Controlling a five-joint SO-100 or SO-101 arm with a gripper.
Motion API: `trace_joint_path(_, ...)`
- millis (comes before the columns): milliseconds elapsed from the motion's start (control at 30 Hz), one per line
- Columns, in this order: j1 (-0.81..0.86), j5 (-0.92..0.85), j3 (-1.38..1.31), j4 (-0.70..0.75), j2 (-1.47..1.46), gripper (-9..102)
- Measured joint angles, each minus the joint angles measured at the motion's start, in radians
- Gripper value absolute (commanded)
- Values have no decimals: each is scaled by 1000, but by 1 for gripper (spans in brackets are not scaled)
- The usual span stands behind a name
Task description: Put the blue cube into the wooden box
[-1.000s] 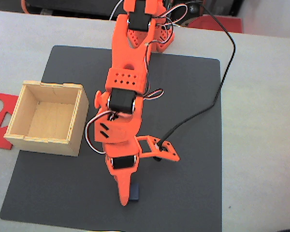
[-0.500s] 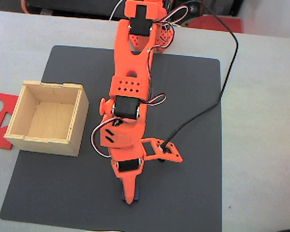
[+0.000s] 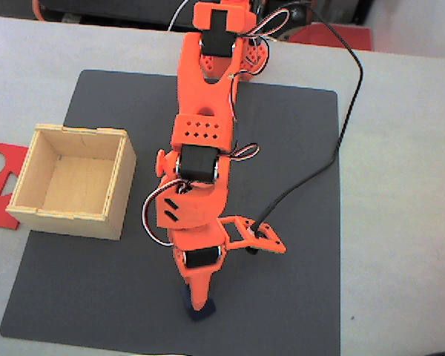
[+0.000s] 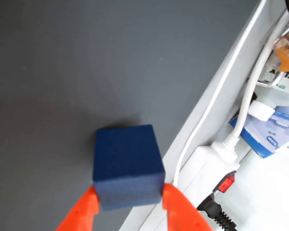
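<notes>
Matt navy faces on the blue cube [image 4: 128,163], slightly grainy up close, pinched between smooth orange plastic fingers [image 4: 177,209]. The mat [image 3: 282,163] under it reads as dull dark grey, soft-looking, no shine. Over on the left, the wooden box [image 3: 116,194] shows pale bare plywood with faint grain. The arm [image 3: 202,133] is glossy orange plastic, the table [image 3: 400,185] plain, smooth light grey.

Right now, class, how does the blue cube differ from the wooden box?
The blue cube is small, dark and solid; the wooden box is far bigger, pale and open-topped. The cube sits between the gripper fingers near the mat's front edge; the box stands free at its left. Both have square faces.
</notes>
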Motion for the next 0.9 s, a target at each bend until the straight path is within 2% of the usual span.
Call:
trace_joint_path(133,26,37,-179,181,-15,0)
trace_joint_path(333,112,40,-695,517,-34,0)
trace_joint_path(433,117,28,-865,643,-14,0)
trace_joint_path(667,149,46,-980,868,120,0)
trace_joint_path(800,227,94,-946,890,198,0)
trace_joint_path(900,276,112,-770,890,318,0)
